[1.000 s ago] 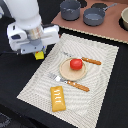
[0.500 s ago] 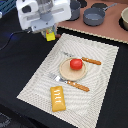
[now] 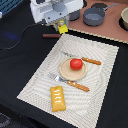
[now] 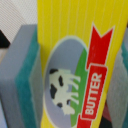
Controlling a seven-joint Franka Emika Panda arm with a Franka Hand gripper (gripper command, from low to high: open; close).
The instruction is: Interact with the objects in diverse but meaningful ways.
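Claw (image 3: 62,27) clamped on the yellow butter block (image 3: 62,26), held in the air above the far edge of the woven placemat (image 3: 35,82), near the thin dark-brown sausage (image 3: 51,35) lying on the dark table (image 3: 15,60). In the wrist view, yellow butter block (image 4: 75,50) wedged between grey-and-teal pads (image 4: 22,75), label showing a cow and the word BUTTER. Red tomato (image 3: 75,63) sitting on the round plate (image 3: 65,72), between knife (image 3: 91,61) and fork (image 3: 70,83). Ridged pastry (image 3: 58,98) lying at the placemat's near end. Grey pots (image 3: 95,16) well beyond.
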